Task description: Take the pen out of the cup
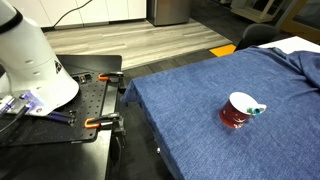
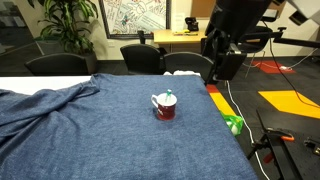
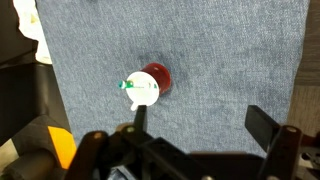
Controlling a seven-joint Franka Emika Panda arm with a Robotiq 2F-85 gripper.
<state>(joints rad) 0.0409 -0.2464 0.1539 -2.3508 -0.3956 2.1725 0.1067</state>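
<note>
The pincer [image 3: 198,114] is wide open and holds nothing. It hangs high above the table [image 3: 225,55], well apart from the cup [image 3: 152,80].

The step in hand, as I judge it, is the approach. The pen [image 3: 127,86] stands in the cup and leans on the rim, and only its teal end comes out. I would therefore shift the pincer sideways first until this end is centred between the jaws. Then I would turn the wrist so that the jaws close across the thin shaft, not along it. The descent should be slow and should stop above the rim, because a push on the rim could tip the small cup. After closing, a straight lift is best.

In the wrist view the cup is not between the jaws. It lies ahead of one finger [image 3: 140,116], off the centre line.

In an exterior view the cup [image 2: 165,108] stands toward the table corner nearest the arm [image 2: 235,35], inside from both edges, with the pen [image 2: 169,96] above its rim.
</note>
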